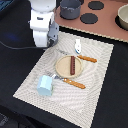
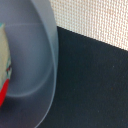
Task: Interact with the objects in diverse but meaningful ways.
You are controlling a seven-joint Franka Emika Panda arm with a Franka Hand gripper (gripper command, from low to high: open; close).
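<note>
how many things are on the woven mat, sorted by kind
plate: 1
brown sausage: 1
light-blue cup: 1
small white shaker: 1
orange-handled utensils: 2
total: 6

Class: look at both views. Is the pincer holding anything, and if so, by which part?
Cannot be told. The arm hides the pincer in the exterior view, and the wrist view shows only a blurred translucent rim, no fingertips.
</note>
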